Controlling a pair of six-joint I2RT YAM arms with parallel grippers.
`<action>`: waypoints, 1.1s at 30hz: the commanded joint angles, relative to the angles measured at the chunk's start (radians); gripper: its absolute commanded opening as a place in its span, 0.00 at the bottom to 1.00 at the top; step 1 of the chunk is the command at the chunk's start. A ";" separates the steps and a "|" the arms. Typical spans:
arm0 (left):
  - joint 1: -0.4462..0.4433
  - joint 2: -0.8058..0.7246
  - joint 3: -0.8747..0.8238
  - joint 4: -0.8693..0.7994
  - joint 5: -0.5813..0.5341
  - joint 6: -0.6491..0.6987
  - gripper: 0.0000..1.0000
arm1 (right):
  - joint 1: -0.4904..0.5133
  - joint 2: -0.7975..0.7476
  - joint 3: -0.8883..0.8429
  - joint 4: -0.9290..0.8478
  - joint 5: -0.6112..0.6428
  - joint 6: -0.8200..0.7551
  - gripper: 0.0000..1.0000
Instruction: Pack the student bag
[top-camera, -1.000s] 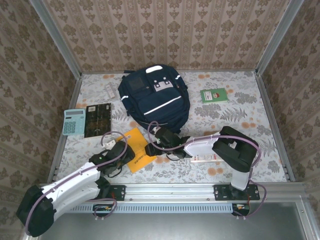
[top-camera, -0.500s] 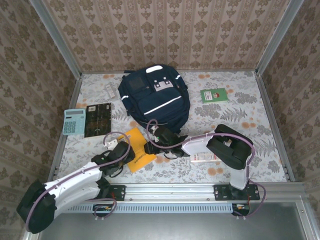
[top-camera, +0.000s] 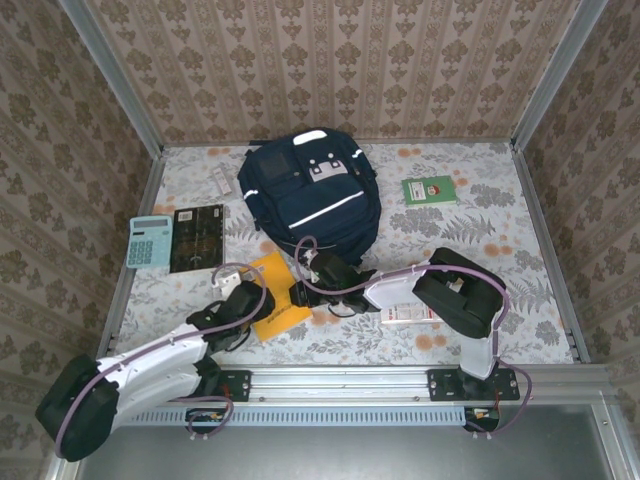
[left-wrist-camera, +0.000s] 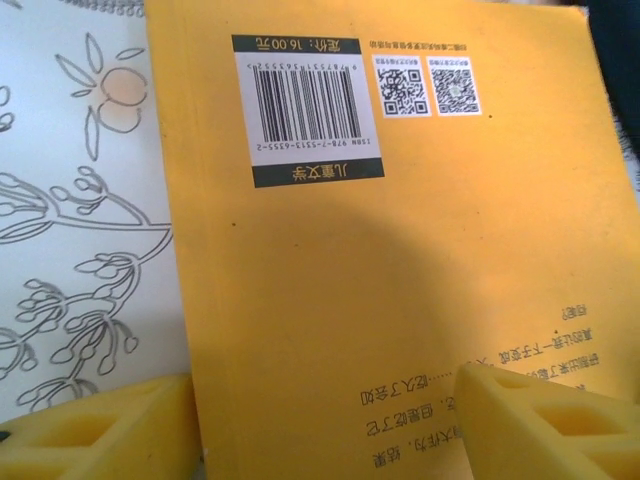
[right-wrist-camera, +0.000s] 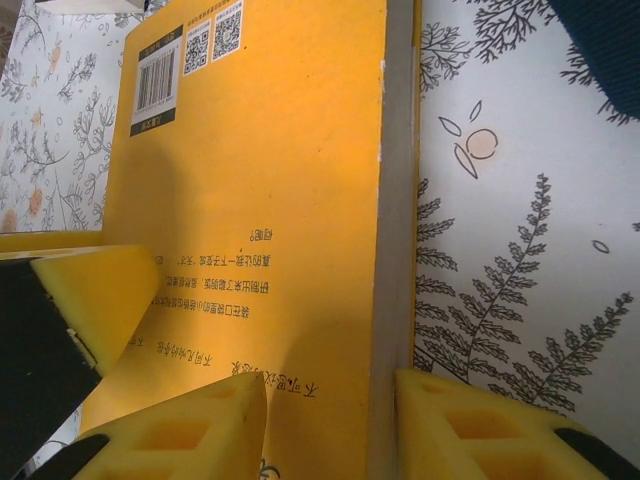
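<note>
Both grippers met at the yellow book (top-camera: 274, 297) before the backpack (top-camera: 310, 195). The right gripper (right-wrist-camera: 330, 425) pinched its edge; the left gripper (left-wrist-camera: 320, 425) stood spread astride it. Advised lifting level, grip kept firm.

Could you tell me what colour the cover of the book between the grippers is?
Orange-yellow; the book shows best in the left wrist view.

All around my two arms stands a three-sided enclosure of beige damask-patterned wallpaper (top-camera: 330, 70), its panels joined by grey metal corner posts (top-camera: 110, 70) rising ahead of me to left and right. Under my hands lies a white tablecloth (top-camera: 470, 235) printed with grey ferns and orange blossoms. Behind my hands, along the near edge, runs a ribbed aluminium rail (top-camera: 340, 385). The light is even and soft, casting only faint shadows.
</note>
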 joint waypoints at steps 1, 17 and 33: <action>-0.045 -0.009 -0.029 0.524 0.425 0.001 0.66 | 0.025 0.004 0.010 0.022 -0.084 0.015 0.39; -0.082 -0.151 -0.060 0.589 0.462 0.084 0.62 | 0.026 0.009 0.013 0.035 -0.097 0.036 0.39; -0.084 -0.412 -0.097 0.474 0.425 0.119 0.62 | 0.025 0.000 0.006 0.037 -0.099 0.045 0.39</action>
